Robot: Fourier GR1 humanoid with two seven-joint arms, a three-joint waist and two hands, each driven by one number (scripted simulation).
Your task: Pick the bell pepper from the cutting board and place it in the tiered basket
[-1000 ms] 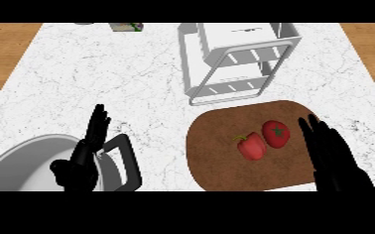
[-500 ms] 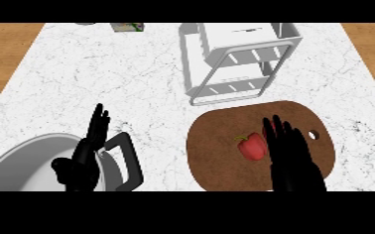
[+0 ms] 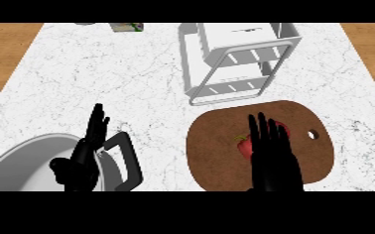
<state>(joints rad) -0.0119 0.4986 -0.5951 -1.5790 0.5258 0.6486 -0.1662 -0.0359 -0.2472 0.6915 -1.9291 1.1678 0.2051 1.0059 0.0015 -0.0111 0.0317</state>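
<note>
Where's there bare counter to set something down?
Bare counter lies left of the basket, above the left hand and pan. The board is crowded: right hand over the pepper.

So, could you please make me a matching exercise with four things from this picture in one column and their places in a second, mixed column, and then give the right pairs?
Things:
1. pepper
2. basket
3. pan
4. left hand

Places:
A. at the lower left corner of the counter
B. on the cutting board, partly under the right hand
C. over the pan's rim, beside its black handle
D. behind the cutting board, toward the counter's far edge

Pairs: 1-B, 2-D, 3-A, 4-C
</note>
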